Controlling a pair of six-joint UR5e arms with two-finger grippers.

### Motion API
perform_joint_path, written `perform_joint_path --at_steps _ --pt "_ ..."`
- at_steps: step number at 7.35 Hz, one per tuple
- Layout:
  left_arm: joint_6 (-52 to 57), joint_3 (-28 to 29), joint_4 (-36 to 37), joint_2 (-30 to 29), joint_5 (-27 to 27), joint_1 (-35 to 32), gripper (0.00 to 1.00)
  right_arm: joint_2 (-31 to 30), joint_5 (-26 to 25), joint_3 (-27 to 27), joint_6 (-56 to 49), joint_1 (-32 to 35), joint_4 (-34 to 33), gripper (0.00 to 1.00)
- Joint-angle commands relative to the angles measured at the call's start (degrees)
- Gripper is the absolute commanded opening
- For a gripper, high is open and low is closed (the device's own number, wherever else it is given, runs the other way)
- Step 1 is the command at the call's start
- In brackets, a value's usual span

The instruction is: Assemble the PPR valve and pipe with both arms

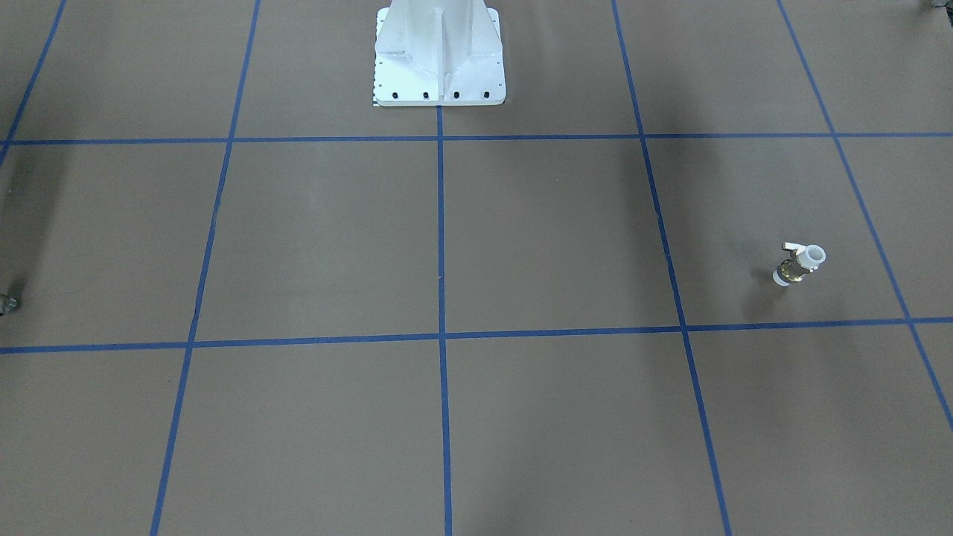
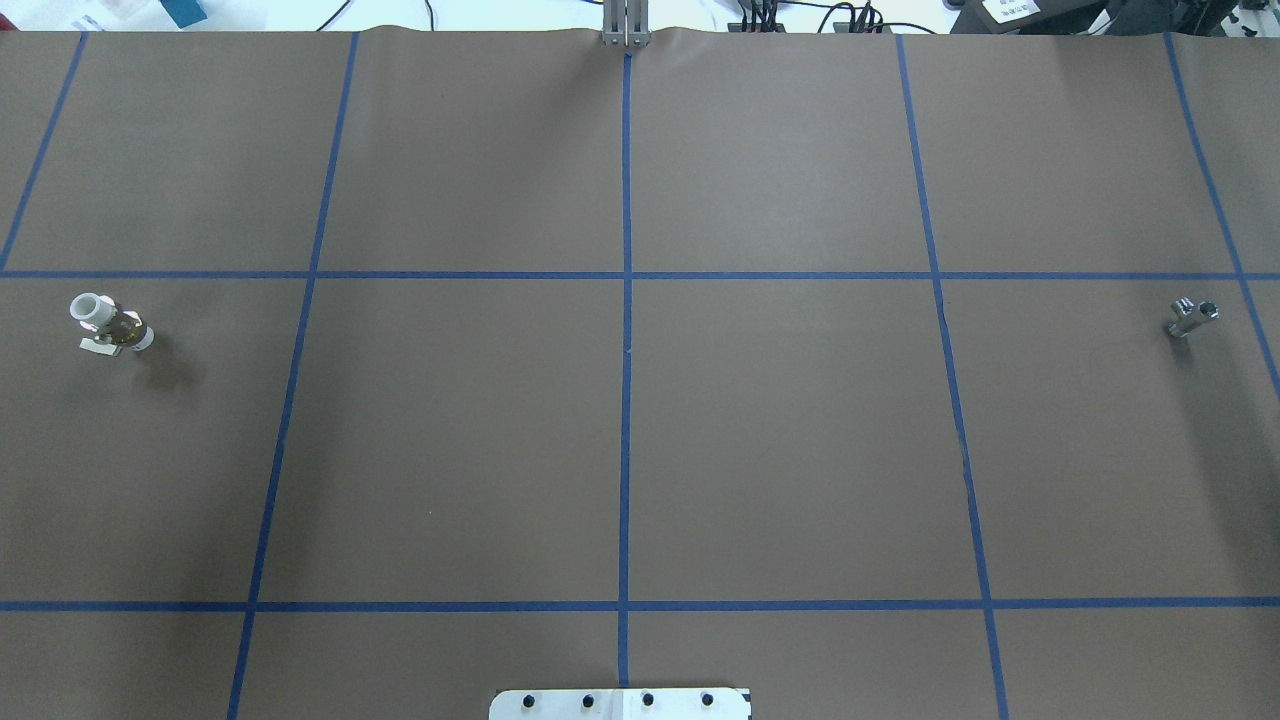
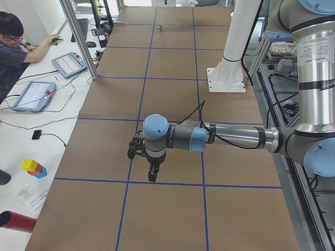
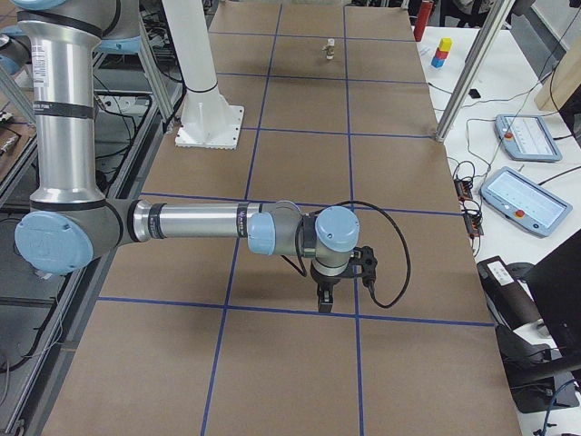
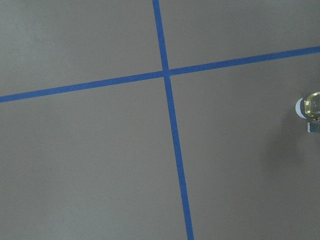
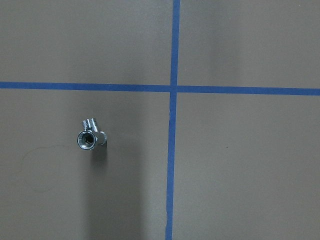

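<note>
The PPR valve [image 2: 110, 323] is standing upright on one white end at the far left of the table [image 2: 780, 430], on the robot's left side. It is sitting in the middle row of squares marked off by the blue tape [image 2: 626, 300]. Its brass middle is showing between the white ends, and its small pale lever is sticking out sideways. In the left wrist view the valve is sitting at the right edge, seen from above and partly cut off.

The pipe [image 2: 1192, 318] is resting at the opposite end of the table, far to the robot's right, well apart from the valve and just inside a tape line. In the right wrist view it is showing its dark round opening toward the camera, with a short threaded stub beside it.

The left arm [image 3: 235, 137] is reaching out level over the table, its left claw [image 3: 152, 177] pointing down above the brown surface. The right arm [image 4: 191, 221] is stretching out the same way, its right claw [image 4: 324, 305] hanging above the tape grid. Both claws are showing only in the side views, so I cannot tell whether either is spread or pressed together. Neither is touching a part.

The white pedestal [image 1: 439, 59] is standing bolted at the robot's edge of the table. An operator [image 3: 13, 47] is sitting at the side desk.
</note>
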Motion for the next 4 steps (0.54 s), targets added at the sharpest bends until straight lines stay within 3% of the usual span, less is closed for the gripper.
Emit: perform_joint_path --at_steps 1,4 --pt "0.15 -1.18 -0.16 -0.45 -1.08 0.01 1.00 0.64 0.04 0.04 -0.01 0.00 0.04 0.99" --pt "0.23 -1.28 0.10 -0.63 -2.31 0.10 1.00 0.82 0.13 1.27 -0.01 0.00 0.12 0.99"
